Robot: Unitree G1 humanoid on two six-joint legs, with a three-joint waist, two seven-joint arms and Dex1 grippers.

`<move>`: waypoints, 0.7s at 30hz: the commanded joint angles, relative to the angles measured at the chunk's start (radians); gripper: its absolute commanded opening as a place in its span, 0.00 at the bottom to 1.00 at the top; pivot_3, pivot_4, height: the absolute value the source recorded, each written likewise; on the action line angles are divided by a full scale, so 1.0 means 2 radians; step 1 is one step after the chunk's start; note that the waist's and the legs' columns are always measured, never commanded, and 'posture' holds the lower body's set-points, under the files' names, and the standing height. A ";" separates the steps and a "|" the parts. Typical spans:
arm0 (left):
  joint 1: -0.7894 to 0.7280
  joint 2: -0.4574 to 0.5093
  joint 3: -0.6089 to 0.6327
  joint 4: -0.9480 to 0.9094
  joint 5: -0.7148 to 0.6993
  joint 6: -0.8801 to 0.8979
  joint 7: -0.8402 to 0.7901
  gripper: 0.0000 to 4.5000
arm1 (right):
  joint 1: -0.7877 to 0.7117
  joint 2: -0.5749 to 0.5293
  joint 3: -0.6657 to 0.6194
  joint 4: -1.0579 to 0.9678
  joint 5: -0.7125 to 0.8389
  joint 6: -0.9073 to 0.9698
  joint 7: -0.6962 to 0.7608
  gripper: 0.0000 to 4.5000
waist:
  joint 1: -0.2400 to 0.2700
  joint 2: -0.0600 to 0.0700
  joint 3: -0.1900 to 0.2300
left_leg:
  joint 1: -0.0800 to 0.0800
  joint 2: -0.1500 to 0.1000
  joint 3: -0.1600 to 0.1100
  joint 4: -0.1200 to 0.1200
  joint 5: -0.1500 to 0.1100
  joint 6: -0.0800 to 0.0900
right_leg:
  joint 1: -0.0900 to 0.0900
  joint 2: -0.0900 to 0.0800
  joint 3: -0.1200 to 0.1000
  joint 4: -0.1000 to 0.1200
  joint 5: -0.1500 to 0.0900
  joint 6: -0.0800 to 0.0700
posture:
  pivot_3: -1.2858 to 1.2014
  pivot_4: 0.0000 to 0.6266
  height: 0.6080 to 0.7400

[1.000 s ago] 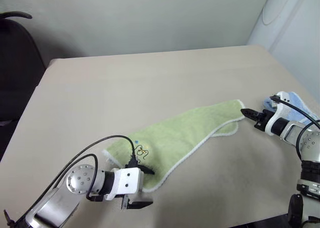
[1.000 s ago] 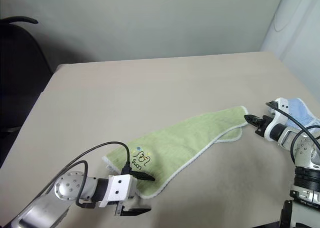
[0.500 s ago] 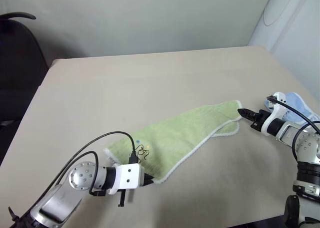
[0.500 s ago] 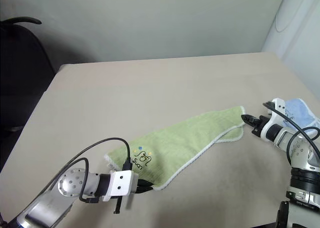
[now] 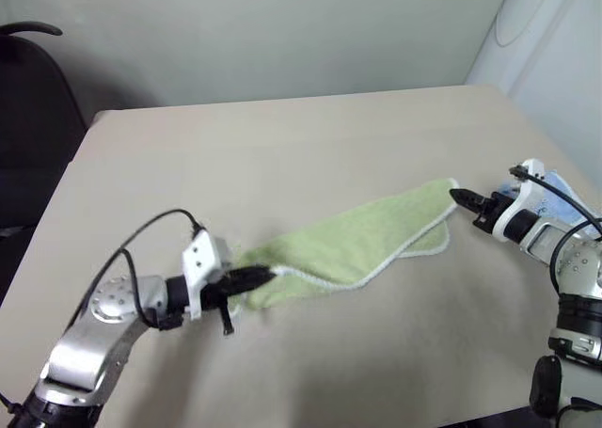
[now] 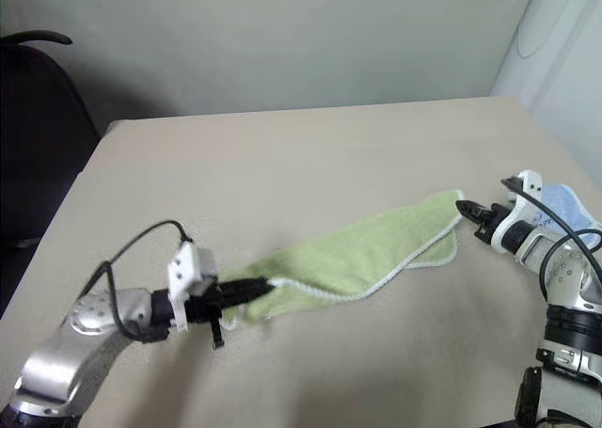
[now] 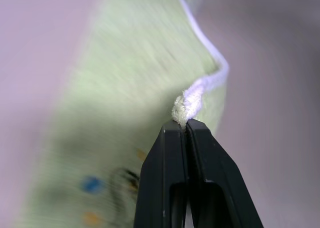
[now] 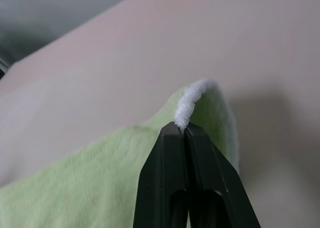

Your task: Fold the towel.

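Note:
The light yellow-green towel with white edging stretches across the middle of the beige table, held at both ends. My left gripper is shut on its near-left corner and has it raised, so that end folds over. In the left wrist view the black fingers pinch the white edging of the towel, with the dark motif and blue dot below. My right gripper is shut on the towel's far-right corner, seen pinched between its fingers in the right wrist view.
A pale blue cloth lies at the table's right edge behind my right arm. A dark chair stands off the table's left side. A white wall stands beyond the far right corner.
My left gripper went from open to shut on the towel's near corner, then lifted it up and forward, hiding the motif in the head views. My right gripper rose slightly with its corner.

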 commanded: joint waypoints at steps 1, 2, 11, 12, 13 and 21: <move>-0.068 -0.028 0.056 0.017 -0.067 0.037 0.059 0.01 | -0.036 -0.011 -0.013 0.013 0.003 -0.023 0.000 0.00 | 0.000 0.000 0.000 | 0.000 0.000 0.000 0.000 0.000 0.000 | 0.000 0.000 0.000 0.000 0.000 0.000 | 0.52 0.24 1.00; -0.094 -0.039 0.062 0.030 -0.073 0.042 0.076 0.01 | -0.047 -0.011 -0.011 0.022 0.001 -0.029 0.000 0.00 | 0.000 0.000 0.000 | 0.000 0.000 0.000 0.000 0.000 0.000 | 0.000 0.000 0.000 0.000 0.000 0.000 | 0.52 0.24 1.00; -0.405 -0.110 0.059 0.319 0.010 -0.045 0.162 0.01 | -0.289 -0.027 -0.009 0.281 -0.048 -0.140 -0.028 0.00 | -0.001 0.000 0.001 | -0.001 -0.001 -0.001 0.000 0.002 0.001 | -0.002 0.000 0.001 0.000 0.001 0.001 | 0.52 0.24 1.00; -0.429 -0.109 0.062 0.346 0.017 -0.059 0.162 0.01 | -0.312 -0.032 -0.009 0.304 -0.052 -0.152 -0.027 0.00 | -0.001 0.000 0.001 | -0.003 -0.001 -0.001 0.001 0.002 0.000 | -0.004 0.000 0.001 0.001 0.001 0.001 | 0.52 0.24 1.00; -0.454 -0.105 0.069 0.371 0.016 -0.066 0.158 0.01 | -0.336 -0.040 -0.009 0.322 -0.055 -0.161 -0.023 0.00 | -0.002 0.000 0.001 | -0.005 -0.001 -0.001 0.000 0.002 -0.001 | -0.007 0.000 0.001 0.001 0.001 0.001 | 0.52 0.24 1.00; -0.416 -0.059 0.101 0.326 -0.021 -0.037 0.098 0.01 | -0.334 -0.083 -0.017 0.281 -0.040 -0.103 0.000 0.00 | -0.008 0.000 0.000 | -0.014 -0.002 -0.001 0.000 0.006 -0.007 | -0.015 -0.001 0.001 -0.001 0.001 0.001 | 0.52 0.24 1.00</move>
